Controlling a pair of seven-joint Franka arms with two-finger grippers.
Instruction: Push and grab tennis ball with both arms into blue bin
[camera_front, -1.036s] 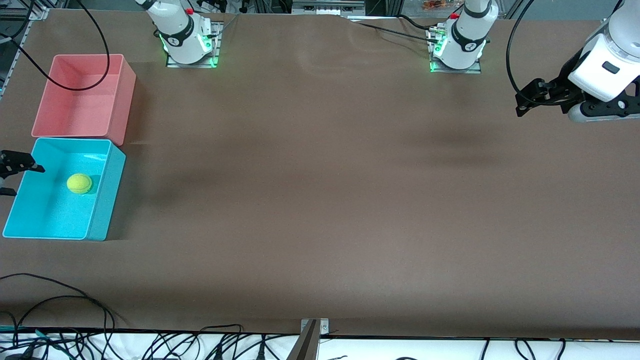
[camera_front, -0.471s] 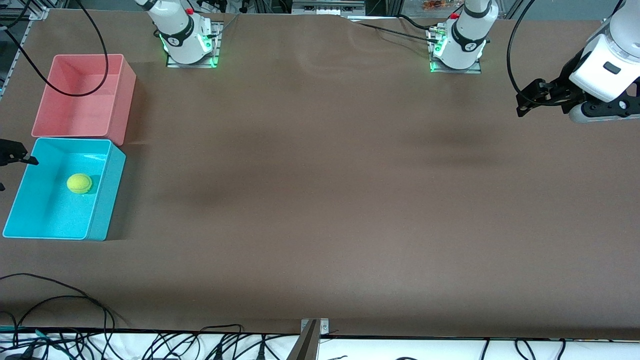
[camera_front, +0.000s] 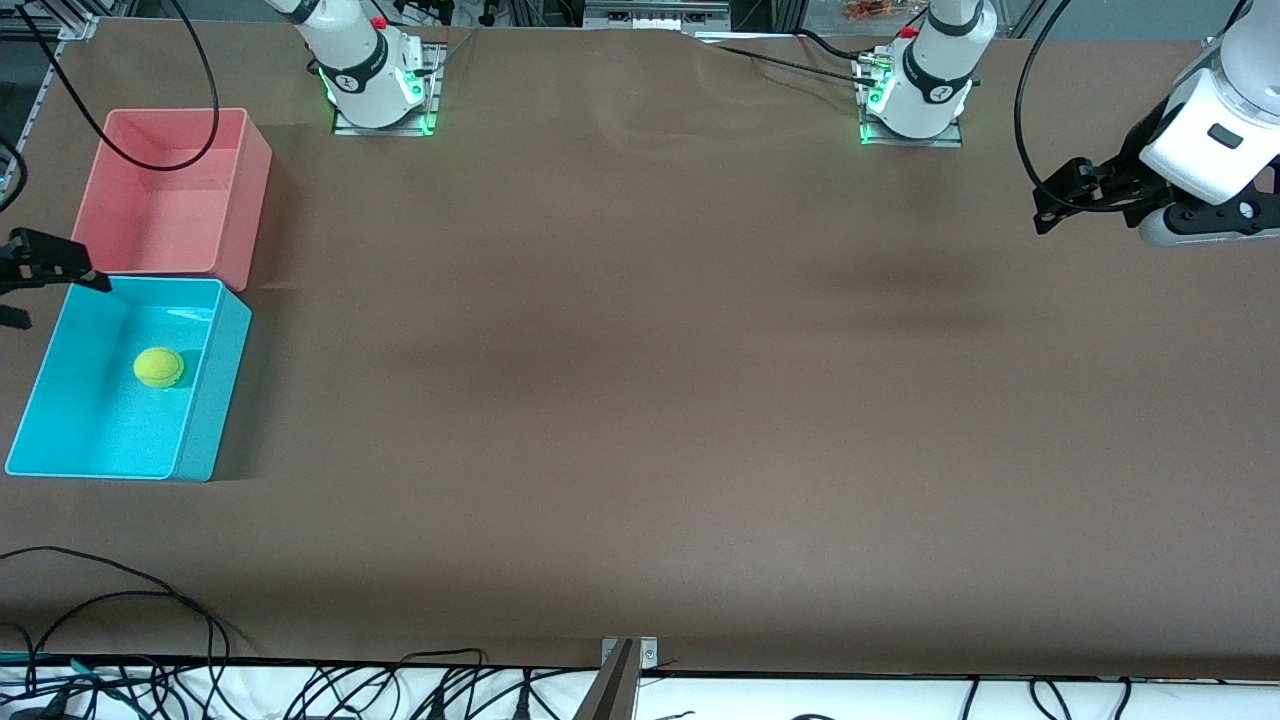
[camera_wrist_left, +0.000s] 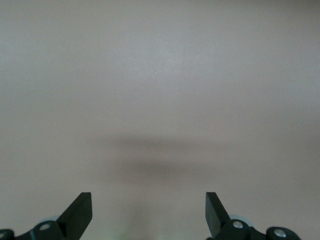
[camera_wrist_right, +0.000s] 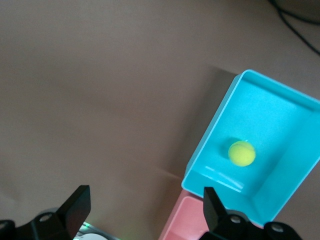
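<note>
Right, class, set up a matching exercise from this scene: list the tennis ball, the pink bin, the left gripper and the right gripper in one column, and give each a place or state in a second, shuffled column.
Column one:
1. tennis ball
2. pink bin
3. left gripper
4. right gripper

Column two:
A. open, above bare table at the left arm's end
B. lying inside the blue bin
C. holding nothing, beside the blue bin and farther from the front camera
D. open, above the blue bin's outer edge at the right arm's end

Pairs: 1-B, 2-C, 3-A, 4-D
</note>
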